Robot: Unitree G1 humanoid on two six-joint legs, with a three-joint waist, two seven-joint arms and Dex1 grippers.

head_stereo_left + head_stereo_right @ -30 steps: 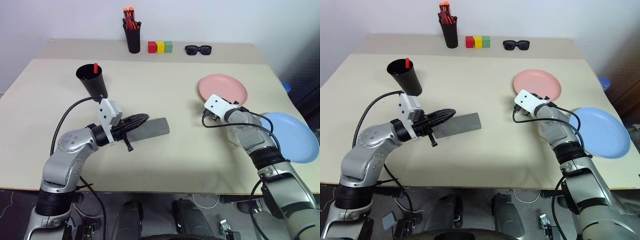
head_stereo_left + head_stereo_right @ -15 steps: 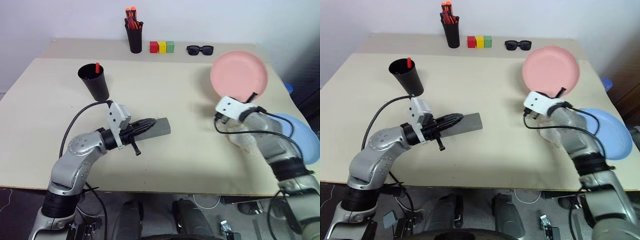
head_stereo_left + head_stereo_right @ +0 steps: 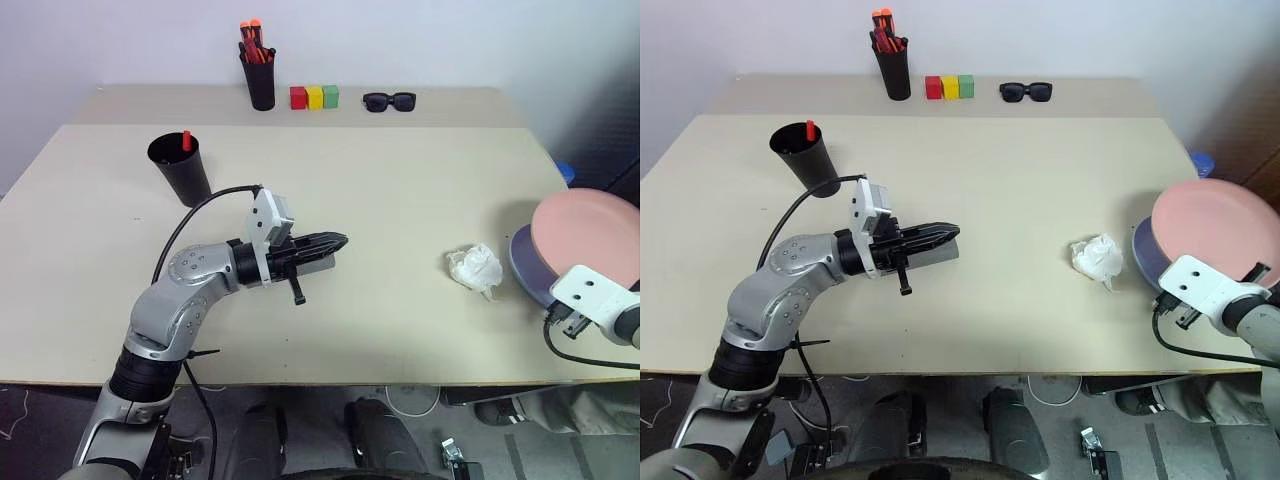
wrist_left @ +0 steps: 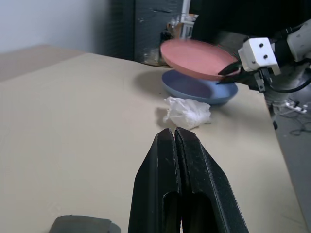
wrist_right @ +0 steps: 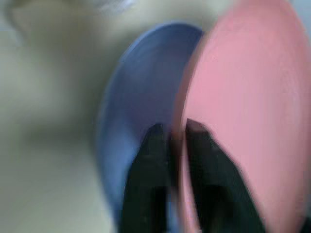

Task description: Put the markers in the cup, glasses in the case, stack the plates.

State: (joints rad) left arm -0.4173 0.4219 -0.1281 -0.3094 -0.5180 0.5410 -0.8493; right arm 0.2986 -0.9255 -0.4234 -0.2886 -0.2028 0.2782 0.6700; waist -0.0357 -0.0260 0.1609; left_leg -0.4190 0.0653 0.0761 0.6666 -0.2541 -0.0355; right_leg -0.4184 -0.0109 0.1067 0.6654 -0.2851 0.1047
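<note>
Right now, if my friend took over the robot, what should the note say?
Left gripper: shut, empty, over the grey case mid-table.
Right gripper: pinching the pink plate by its rim, tilted just above the blue plate at the table's right edge.
Cup: one red-tipped marker stands inside.
Left to do: set the pink plate down flat and let go; check for the second marker in the cup, since I can't tell; the glasses are at the back of the table, not in the case.
</note>
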